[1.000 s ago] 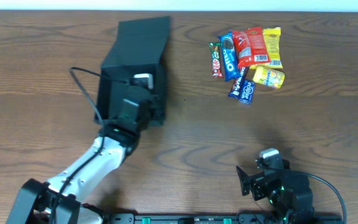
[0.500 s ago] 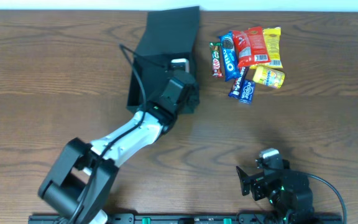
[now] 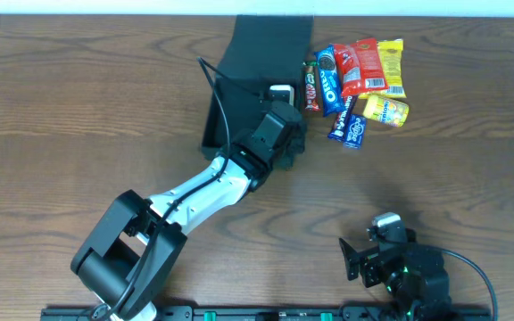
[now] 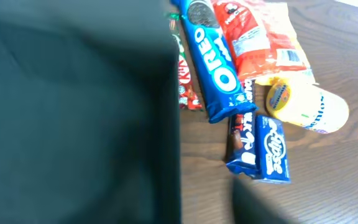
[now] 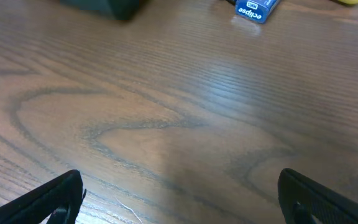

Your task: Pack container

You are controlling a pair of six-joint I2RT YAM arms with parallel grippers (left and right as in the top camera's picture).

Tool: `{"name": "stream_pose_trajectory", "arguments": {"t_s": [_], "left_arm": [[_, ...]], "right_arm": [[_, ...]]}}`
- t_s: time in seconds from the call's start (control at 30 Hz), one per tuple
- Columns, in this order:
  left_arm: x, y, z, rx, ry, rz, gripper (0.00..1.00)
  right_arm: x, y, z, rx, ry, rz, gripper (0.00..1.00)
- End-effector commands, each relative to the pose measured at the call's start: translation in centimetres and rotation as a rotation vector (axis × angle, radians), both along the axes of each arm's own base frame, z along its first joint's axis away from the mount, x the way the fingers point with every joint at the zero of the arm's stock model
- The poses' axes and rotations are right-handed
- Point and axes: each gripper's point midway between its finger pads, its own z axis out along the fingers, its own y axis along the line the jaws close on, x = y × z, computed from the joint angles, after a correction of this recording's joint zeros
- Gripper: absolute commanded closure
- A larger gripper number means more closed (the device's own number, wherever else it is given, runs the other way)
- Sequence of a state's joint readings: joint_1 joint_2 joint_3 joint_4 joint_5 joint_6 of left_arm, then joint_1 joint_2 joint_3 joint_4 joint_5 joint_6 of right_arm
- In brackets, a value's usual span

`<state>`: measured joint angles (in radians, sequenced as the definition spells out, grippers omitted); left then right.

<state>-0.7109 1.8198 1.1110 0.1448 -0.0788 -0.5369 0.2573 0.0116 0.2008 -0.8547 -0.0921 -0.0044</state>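
Several snack packets (image 3: pixel 355 76) are waiting beside the container (image 3: pixel 266 45) — loading is coming next; left gripper (image 3: pixel 282 135) hold unclear, right gripper (image 5: pixel 182 194) gaping empty.

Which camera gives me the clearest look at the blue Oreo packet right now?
Left wrist. The Oreo packet lies large near the middle of the frame with its lettering readable, close to the edge of the container. The overhead view shows the packet whole but small. The right wrist view does not show it at all.
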Motion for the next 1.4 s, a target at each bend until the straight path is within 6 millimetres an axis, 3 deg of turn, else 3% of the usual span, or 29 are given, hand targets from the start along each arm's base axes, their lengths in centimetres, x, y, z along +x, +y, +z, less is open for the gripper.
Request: {"name": "stream_pose_trajectory", "arguments": {"t_s": [0.0,0.13,0.23,0.37,0.47,0.57,0.7,0.97,1.07,1.2,1.37], "left_arm": [[0.9,-0.7,1.7,-0.013,-0.042,-0.003,0.05],[1.8,-0.1,3.1,0.020,-0.094,0.034,0.05],[2.6,1.1,5.7,0.085,-0.183,0.068,0.05],[3.2,5.3,10.0,0.238,-0.315,0.204,0.05],[3.1,9.1,11.1,0.400,-0.340,0.293,0.05],[2.8,12.4,9.2,0.563,-0.262,0.299,0.05],[2.5,15.6,5.7,0.609,-0.110,0.300,0.01],[3.9,18.1,0.7,0.584,0.038,0.279,0.00],[4.1,17.8,-2.0,0.577,0.098,0.210,0.00],[4.1,17.7,-4.0,0.578,0.139,0.183,0.12],[4.0,17.8,-4.6,0.585,0.152,0.179,0.45]], "right_arm": [[0.0,0.0,-0.2,0.007,0.005,-0.010,0.01],[0.0,0.0,-0.2,0.007,0.005,-0.010,0.01],[0.0,0.0,-0.2,0.007,0.005,-0.010,0.01],[0.0,0.0,-0.2,0.007,0.005,-0.010,0.01],[0.0,0.0,-0.2,0.007,0.005,-0.010,0.01],[0.0,0.0,-0.2,0.007,0.005,-0.010,0.01],[0.0,0.0,-0.2,0.007,0.005,-0.010,0.01],[0.0,0.0,-0.2,0.007,0.005,-0.010,0.01],[0.0,0.0,-0.2,0.007,0.005,-0.010,0.01],[0.0,0.0,-0.2,0.007,0.005,-0.010,0.01],[0.0,0.0,-0.2,0.007,0.005,-0.010,0.01]]}}
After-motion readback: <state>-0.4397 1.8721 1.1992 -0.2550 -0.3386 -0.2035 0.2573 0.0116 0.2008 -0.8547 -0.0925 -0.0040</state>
